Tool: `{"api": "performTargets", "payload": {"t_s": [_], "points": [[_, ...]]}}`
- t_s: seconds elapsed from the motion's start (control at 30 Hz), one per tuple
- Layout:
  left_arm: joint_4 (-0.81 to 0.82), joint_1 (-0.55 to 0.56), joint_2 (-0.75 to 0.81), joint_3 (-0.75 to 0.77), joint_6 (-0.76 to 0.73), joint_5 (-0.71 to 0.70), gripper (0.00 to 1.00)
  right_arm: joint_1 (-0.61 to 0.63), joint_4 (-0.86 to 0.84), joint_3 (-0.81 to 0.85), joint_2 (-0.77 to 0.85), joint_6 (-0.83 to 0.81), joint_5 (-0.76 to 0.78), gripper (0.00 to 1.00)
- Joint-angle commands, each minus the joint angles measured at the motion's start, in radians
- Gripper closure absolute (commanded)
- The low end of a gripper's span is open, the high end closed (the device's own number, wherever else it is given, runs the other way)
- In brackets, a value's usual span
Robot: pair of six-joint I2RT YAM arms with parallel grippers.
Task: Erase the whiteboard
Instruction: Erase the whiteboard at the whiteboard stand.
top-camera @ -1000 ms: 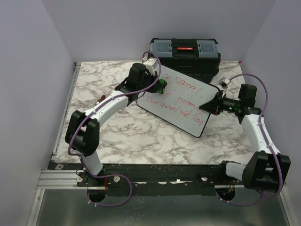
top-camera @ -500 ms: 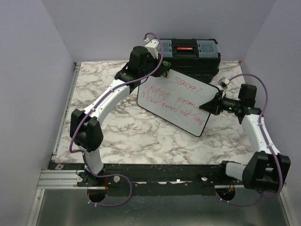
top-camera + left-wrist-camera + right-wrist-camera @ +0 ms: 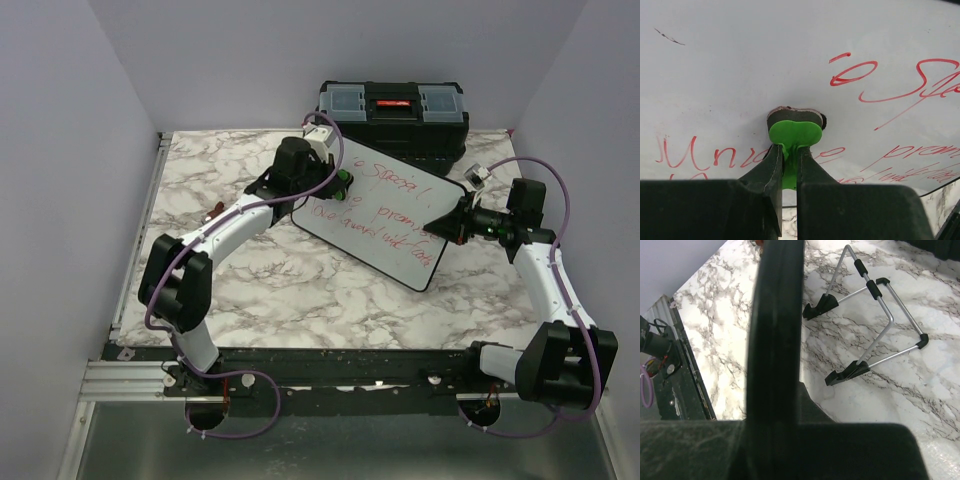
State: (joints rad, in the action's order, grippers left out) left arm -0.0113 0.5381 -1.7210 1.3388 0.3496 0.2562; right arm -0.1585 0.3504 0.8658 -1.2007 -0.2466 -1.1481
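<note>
The whiteboard (image 3: 385,222) stands tilted over the marble table, with red handwriting across it. My left gripper (image 3: 341,181) is at its upper left part, shut on the tab of a green eraser (image 3: 795,131). The eraser's dark pad (image 3: 792,114) presses on the whiteboard (image 3: 755,60) just above the red word at the left. My right gripper (image 3: 456,223) is shut on the board's right edge. In the right wrist view that black edge (image 3: 775,330) runs straight up between the jaws.
A black toolbox (image 3: 393,108) with a red latch sits against the far edge behind the board. A wire stand (image 3: 875,325) with black feet rests on the marble table (image 3: 280,280) behind the board.
The left arm swept the eraser up toward the board's far corner by the toolbox, then came back down to where it was a second ago. The right arm has held still.
</note>
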Motion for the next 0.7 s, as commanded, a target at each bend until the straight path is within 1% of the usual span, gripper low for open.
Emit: {"api": "performTargets", "payload": {"t_s": [0.0, 0.3, 0.43, 0.53, 0.67], "points": [[-0.008, 0.005, -0.005, 0.005, 0.007, 0.005, 1.00, 0.028, -0.009, -0.003, 0.027, -0.081, -0.131, 0.99], [-0.115, 0.000, -0.057, 0.241, -0.025, -0.021, 1.00, 0.028, -0.010, -0.004, 0.027, -0.080, -0.132, 0.99], [-0.135, -0.004, -0.084, 0.303, -0.021, -0.013, 1.00, 0.027, -0.011, -0.005, 0.026, -0.081, -0.126, 0.99], [-0.122, -0.005, -0.090, 0.280, -0.017, -0.003, 1.00, 0.028, -0.011, -0.004, 0.022, -0.081, -0.124, 0.99], [-0.033, -0.003, -0.068, 0.134, 0.009, 0.018, 1.00, 0.028, 0.008, 0.000, 0.010, -0.101, -0.134, 1.00]]}}
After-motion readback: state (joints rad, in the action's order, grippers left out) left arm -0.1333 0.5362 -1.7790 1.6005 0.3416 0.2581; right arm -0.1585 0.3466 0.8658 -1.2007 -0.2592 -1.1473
